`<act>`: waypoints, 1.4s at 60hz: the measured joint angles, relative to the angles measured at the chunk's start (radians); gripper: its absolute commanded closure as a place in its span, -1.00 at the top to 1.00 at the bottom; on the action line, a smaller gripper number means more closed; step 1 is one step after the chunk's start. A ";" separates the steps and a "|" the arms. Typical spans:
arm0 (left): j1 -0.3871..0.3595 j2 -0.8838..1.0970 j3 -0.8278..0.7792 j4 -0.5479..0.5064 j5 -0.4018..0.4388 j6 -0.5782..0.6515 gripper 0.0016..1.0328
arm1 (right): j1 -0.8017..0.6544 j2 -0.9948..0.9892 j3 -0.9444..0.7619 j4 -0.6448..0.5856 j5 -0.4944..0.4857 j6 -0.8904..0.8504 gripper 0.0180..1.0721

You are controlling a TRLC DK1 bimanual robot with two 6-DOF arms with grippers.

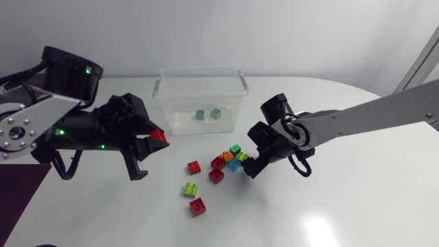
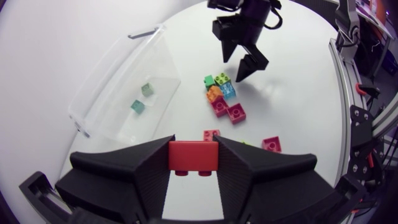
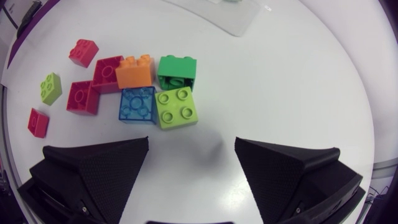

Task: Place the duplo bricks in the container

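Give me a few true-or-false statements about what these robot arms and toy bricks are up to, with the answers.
1. The left tool has a red brick clamped between its fingers. True.
2. The clear container has nothing in it. False: a teal brick and a pale green brick lie inside.
3. The right tool is shut on the blue brick. False: it is open and empty, and the blue brick lies on the table ahead of it.
4. An orange brick sits in the cluster, touching the blue brick. True.
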 measured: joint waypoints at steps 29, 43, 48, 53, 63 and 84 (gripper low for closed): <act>0.034 0.116 0.120 0.111 0.000 -0.001 -0.34 | -0.005 0.083 0.072 0.035 0.017 -0.032 0.91; 0.048 0.162 0.193 0.129 0.000 -0.005 -0.34 | -0.004 0.106 0.098 0.043 0.016 -0.032 0.87; 0.053 0.177 0.219 0.132 0.000 -0.005 -0.34 | -0.002 0.110 0.102 0.046 0.017 -0.032 0.70; 0.060 0.195 0.244 0.142 0.000 -0.014 -0.32 | 0.003 0.111 0.103 0.046 0.016 -0.032 0.43; 0.080 0.245 0.291 0.182 0.001 -0.032 -0.30 | 0.014 0.116 0.101 0.073 0.005 -0.032 -0.31; 0.093 0.466 0.470 0.212 0.000 -0.063 -0.18 | 0.035 0.055 0.008 0.116 0.002 -0.031 -0.50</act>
